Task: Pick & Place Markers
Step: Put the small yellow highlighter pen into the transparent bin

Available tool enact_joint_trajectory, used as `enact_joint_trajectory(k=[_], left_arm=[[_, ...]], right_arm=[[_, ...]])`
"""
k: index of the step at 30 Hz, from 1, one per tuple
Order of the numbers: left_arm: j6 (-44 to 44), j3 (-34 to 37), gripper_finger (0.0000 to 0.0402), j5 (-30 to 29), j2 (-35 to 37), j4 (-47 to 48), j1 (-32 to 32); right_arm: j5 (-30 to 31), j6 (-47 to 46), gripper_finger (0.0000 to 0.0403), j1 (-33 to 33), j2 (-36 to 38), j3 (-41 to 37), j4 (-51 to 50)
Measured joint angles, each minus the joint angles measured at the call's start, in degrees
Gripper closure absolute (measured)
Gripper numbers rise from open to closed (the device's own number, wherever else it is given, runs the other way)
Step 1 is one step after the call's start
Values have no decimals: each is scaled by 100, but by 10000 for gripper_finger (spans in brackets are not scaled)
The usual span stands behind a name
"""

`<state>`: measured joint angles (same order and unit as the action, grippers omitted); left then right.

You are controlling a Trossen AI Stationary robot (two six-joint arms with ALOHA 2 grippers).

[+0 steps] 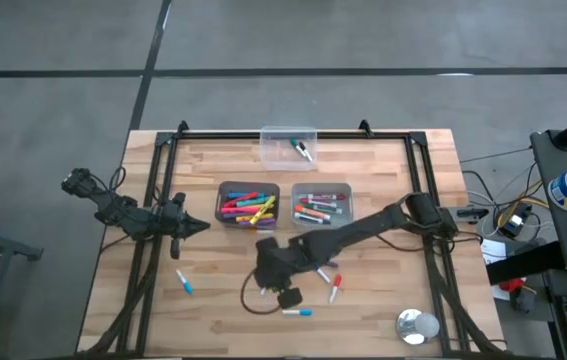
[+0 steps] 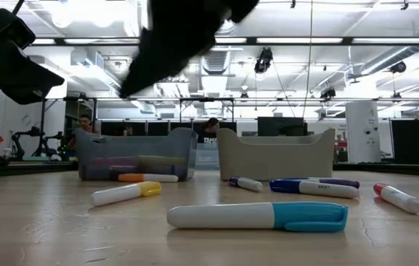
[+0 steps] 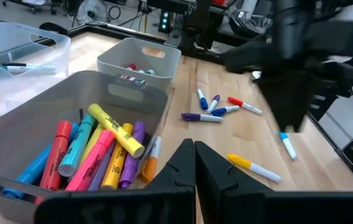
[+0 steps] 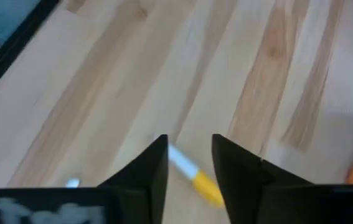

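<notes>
Several markers lie loose on the wooden table: a blue-capped one [image 1: 185, 283], another blue-capped one [image 1: 298, 312] and a red-capped one [image 1: 335, 288]. A white marker with a yellow cap [image 4: 196, 179] lies flat on the wood. My right gripper [image 4: 190, 152] hangs open above it with the fingers clear of it; in the high view the gripper [image 1: 268, 268] hides this marker. My left gripper [image 3: 195, 155] waits shut at the table's left [image 1: 201, 225], beside a grey bin [image 1: 225, 188] full of coloured markers.
A second grey bin [image 1: 347, 190] with markers stands to the right of the first. A clear bin [image 1: 268, 137] sits at the far edge. A silver tape roll [image 1: 416, 325] lies near the front right corner. A black frame [image 1: 293, 134] borders the table.
</notes>
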<state>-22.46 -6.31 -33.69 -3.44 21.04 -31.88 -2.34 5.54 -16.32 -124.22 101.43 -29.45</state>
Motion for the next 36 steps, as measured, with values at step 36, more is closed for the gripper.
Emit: enact_joint_trajectory(k=[36], left_arm=[[-22, 0, 401, 2, -15, 2, -2]], right_arm=[[-97, 150, 347, 46, -985, -282, 307]])
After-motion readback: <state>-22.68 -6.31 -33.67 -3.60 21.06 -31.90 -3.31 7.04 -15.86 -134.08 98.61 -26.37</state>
